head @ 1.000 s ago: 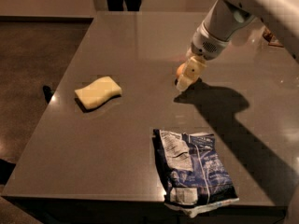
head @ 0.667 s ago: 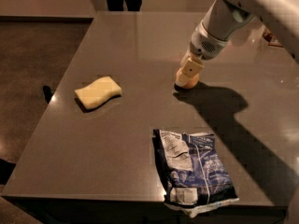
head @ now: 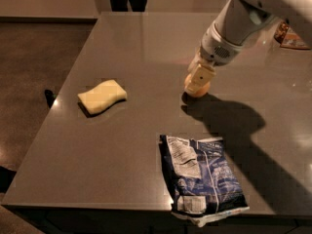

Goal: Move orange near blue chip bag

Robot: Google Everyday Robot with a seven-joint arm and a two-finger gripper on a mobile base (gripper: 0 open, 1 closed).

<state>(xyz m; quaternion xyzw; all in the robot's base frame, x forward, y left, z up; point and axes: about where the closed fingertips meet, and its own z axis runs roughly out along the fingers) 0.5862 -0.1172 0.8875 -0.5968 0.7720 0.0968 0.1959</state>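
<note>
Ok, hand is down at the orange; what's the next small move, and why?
Probably lift the orange slightly and start toward the blue chip bag. The hand sits right over the orange on the table, while the bag lies flat near the front edge, clearly apart from it.

On the table [head: 146, 48] the sponge [head: 101, 96] lies to the left; the orange [head: 195, 92] sits right of centre, directly under the gripper [head: 199, 82]; the blue chip bag [head: 202, 177] lies at the near edge, in front of the orange and apart from it.
</note>
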